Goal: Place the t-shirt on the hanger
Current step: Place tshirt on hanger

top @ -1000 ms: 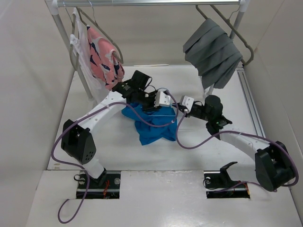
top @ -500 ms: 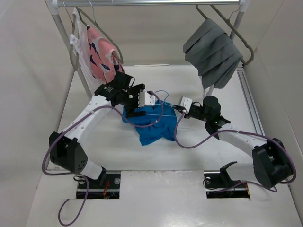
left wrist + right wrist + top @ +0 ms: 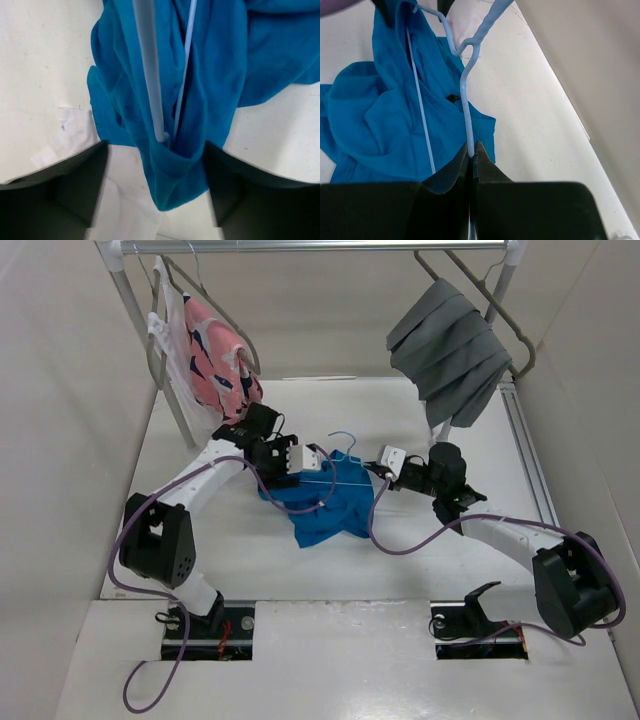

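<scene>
Right fingers (image 3: 451, 174) clenched on the hanger (image 3: 464, 97); left fingers (image 3: 75, 187) spread wide
Hanger wire lies partly within the t-shirt (image 3: 215, 75), crumpled on the worktop (image 3: 35, 60)

You see the bright blue t-shirt (image 3: 325, 510) crumpled mid-table; the thin light-blue wire hanger (image 3: 464, 100) lies partly tucked into it, hook toward twelve o'clock.

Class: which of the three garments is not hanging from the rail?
The bright blue t-shirt, lying crumpled on the table; the pink patterned garment and the grey cloth both hang from the rail.
</scene>
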